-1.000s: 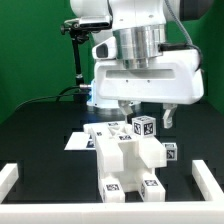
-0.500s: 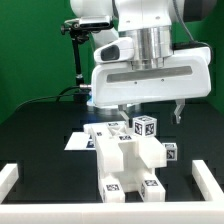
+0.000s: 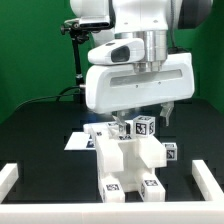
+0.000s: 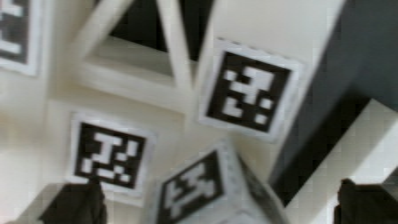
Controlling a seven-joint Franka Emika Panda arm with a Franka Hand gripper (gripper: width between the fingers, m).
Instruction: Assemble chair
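while the gripper (image 3: 145,117) hangs released just above the chair (image 3: 128,160), that blocky piece looks stiff, light, probably slick: pinch across two flat parallel faces.

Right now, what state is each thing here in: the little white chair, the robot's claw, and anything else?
chair, partly put together, resting on the black table.
gripper, open, holding nothing, hovering just over the chair's top.
marker board, lying flat on the table beside the chair.
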